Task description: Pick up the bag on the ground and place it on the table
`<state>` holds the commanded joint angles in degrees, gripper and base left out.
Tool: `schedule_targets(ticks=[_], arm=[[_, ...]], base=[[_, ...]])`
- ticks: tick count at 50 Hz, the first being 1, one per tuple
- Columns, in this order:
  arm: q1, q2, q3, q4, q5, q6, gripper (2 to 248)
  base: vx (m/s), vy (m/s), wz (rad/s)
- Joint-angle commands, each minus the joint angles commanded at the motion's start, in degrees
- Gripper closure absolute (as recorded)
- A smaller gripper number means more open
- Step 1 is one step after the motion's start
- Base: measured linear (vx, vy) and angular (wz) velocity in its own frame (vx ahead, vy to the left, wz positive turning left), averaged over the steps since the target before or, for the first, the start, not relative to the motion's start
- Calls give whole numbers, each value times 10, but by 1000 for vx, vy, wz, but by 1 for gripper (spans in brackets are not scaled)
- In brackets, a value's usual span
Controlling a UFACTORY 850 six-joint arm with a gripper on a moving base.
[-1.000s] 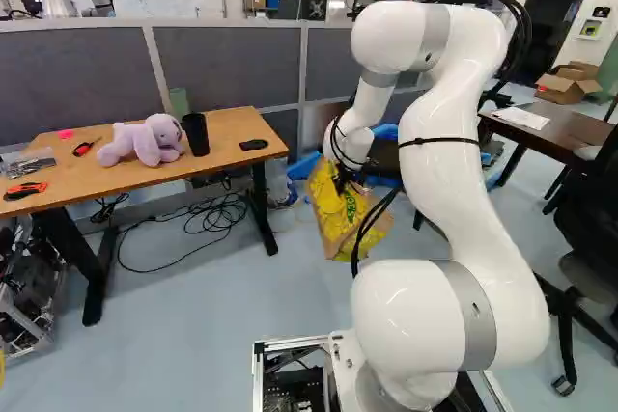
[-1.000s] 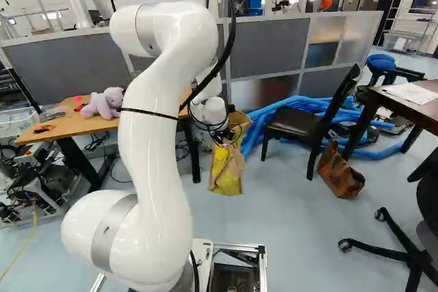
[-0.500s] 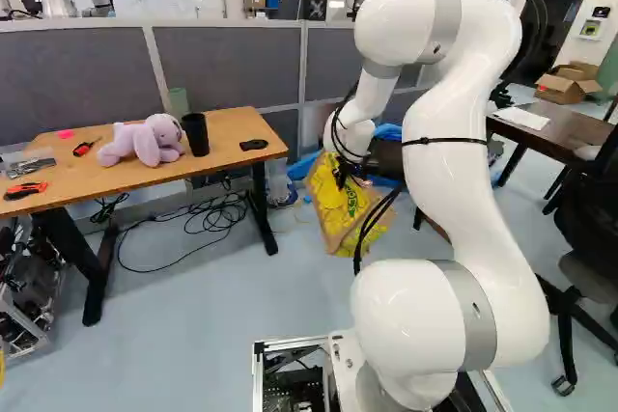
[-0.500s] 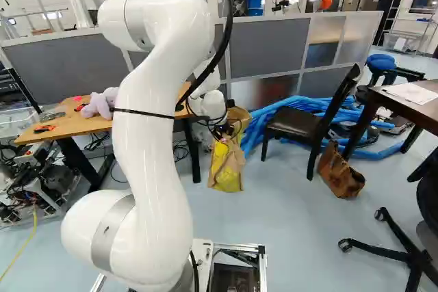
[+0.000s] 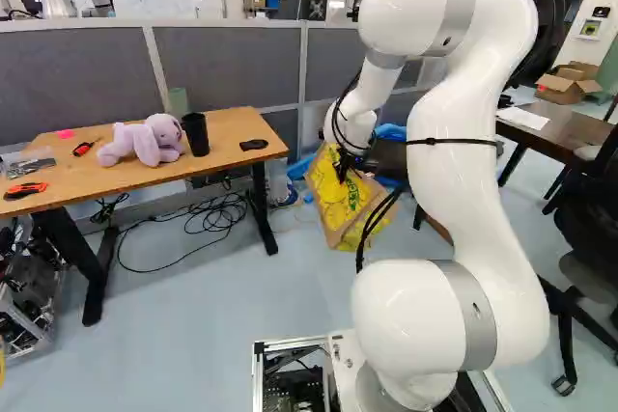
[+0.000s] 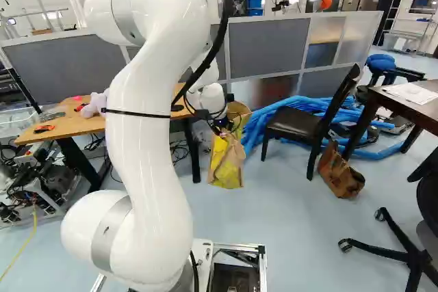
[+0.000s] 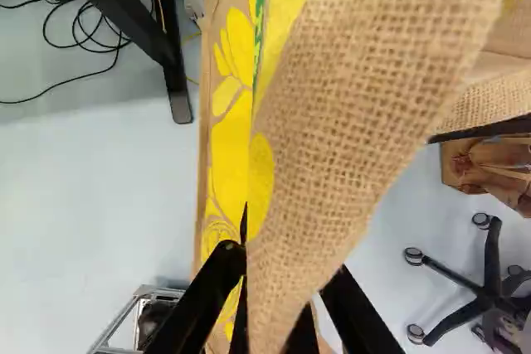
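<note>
The gripper (image 5: 342, 171) is closed on the yellow and tan bag (image 5: 334, 202) – a fold of its coarse cloth runs between the two fingers. The bag hangs tilted beside the table (image 5: 224, 150), lower than its top – whether its bottom touches the floor (image 5: 212, 306), I cannot tell.

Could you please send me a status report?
Gripper shut on bag; bag's floor contact unclear. Bag not on light table yet; plush toy and black cup there.
</note>
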<state>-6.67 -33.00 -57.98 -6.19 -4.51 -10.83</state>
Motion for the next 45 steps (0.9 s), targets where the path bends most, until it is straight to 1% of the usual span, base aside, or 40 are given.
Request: schedule_targets(ticks=[45], arm=[[3, 60, -4, 0, -61, 0, 227]], base=[[0, 0, 0]])
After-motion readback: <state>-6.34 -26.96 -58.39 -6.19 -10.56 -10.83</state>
